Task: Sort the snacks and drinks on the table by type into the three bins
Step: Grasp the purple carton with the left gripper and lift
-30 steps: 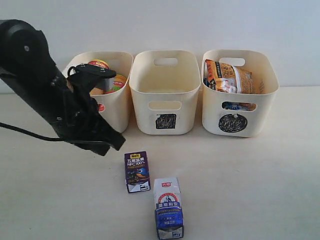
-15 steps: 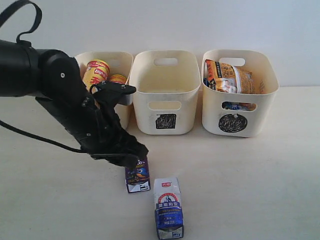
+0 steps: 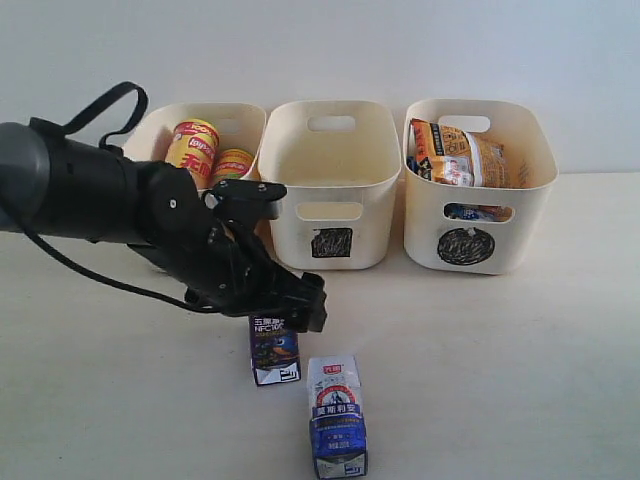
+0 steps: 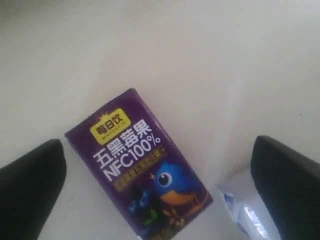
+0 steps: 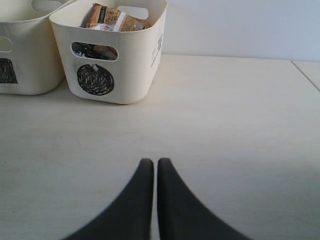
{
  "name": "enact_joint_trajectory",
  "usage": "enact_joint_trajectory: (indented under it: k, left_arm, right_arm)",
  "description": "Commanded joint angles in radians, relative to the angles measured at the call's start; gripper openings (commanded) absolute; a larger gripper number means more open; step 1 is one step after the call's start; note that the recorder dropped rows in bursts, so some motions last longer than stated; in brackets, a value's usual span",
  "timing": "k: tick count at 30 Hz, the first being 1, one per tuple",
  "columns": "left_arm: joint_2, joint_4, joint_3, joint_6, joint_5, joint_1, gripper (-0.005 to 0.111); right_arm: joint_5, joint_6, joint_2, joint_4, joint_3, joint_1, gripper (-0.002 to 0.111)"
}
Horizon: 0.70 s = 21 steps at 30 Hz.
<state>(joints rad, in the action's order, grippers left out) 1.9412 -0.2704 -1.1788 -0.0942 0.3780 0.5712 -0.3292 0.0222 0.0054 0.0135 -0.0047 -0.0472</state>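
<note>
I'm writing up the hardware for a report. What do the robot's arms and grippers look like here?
The left arm is all black, built of thick rounded links, with a black cable loop above it. The left gripper is black with blocky fingers. The right gripper has two smooth black fingers that taper to curved tips. No markings show.

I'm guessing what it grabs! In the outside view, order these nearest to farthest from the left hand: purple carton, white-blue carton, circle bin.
1. Purple carton, right at the left hand.
2. White-blue carton, nearer the camera, beside the purple one.
3. Circle bin, back right.
</note>
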Motion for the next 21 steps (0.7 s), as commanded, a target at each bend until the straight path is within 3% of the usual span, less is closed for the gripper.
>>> enact_joint_trajectory:
  k: [1, 7, 16, 19, 21]
  left_arm:
    - [0.047, 0.124, -0.019, 0.129, -0.005, 0.007, 0.089]
    - [0.087, 0.349, -0.059, 0.389, 0.011, 0.007, 0.088]
    - [0.134, 0.387, -0.062, 0.445, -0.018, 0.007, 0.088]
    - [0.141, 0.394, -0.062, 0.445, -0.007, 0.007, 0.083]
    - [0.144, 0.394, -0.062, 0.445, 0.012, 0.007, 0.073]
  right_arm:
    - [0.006, 0.000, -0.005, -0.004, 0.005, 0.007, 0.000]
    - [0.006, 0.000, -0.005, -0.004, 0.005, 0.007, 0.000]
    - [0.006, 0.000, -0.005, -0.004, 0.005, 0.007, 0.000]
    - [0.006, 0.000, -0.005, -0.004, 0.005, 0.007, 0.000]
    - [0.006, 0.000, -0.005, -0.004, 0.005, 0.007, 0.000]
